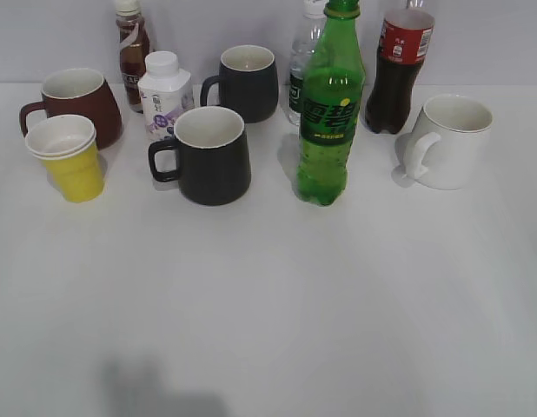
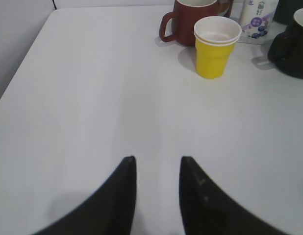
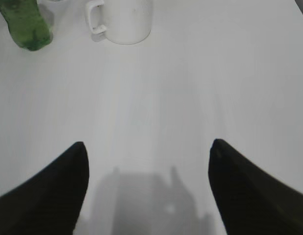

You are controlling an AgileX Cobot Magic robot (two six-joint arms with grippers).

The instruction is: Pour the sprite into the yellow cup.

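Note:
The sprite [image 1: 330,113], a tall green bottle with a green cap, stands upright mid-table; its base shows at the top left of the right wrist view [image 3: 25,24]. The yellow cup [image 1: 70,158] stands upright at the left, in front of a brown-red mug; it shows in the left wrist view [image 2: 215,46]. My left gripper [image 2: 158,159] is open and empty above bare table, well short of the cup. My right gripper [image 3: 147,144] is wide open and empty above bare table, short of the sprite. Neither gripper shows in the exterior view.
A brown-red mug [image 1: 77,102], two black mugs [image 1: 206,155] [image 1: 245,82], a white mug [image 1: 447,139], a white milk bottle [image 1: 162,94], a brown drink bottle [image 1: 132,48], a clear water bottle [image 1: 303,61] and a cola bottle [image 1: 399,65] crowd the back of the white table [image 1: 268,304].

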